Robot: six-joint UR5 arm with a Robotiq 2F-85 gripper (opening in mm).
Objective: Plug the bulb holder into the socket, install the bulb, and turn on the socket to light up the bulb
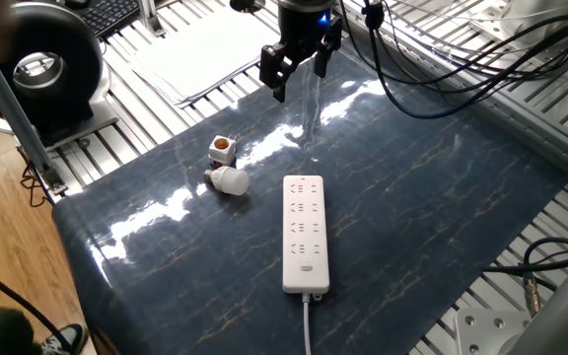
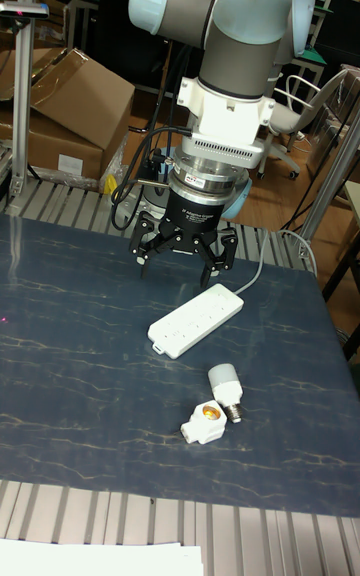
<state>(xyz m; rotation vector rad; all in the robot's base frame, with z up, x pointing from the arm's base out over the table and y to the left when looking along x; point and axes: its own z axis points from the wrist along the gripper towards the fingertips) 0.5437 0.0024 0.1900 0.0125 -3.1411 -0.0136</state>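
The jaws are wide apart and hold nothing. They hang in the air over one edge of the tabletop (image 1: pixel 412 197), pointing down, ready to drop onto something. The socket (image 1: pixel 305 233) lies flat in the middle with its holes facing up, so a plug can go straight in. Off to its side, well apart from the jaws, the bulb holder (image 1: pixel 222 149) sits loose. The bulb (image 1: pixel 229 179) lies tipped over just beside it. I think the holder needs picking up first.
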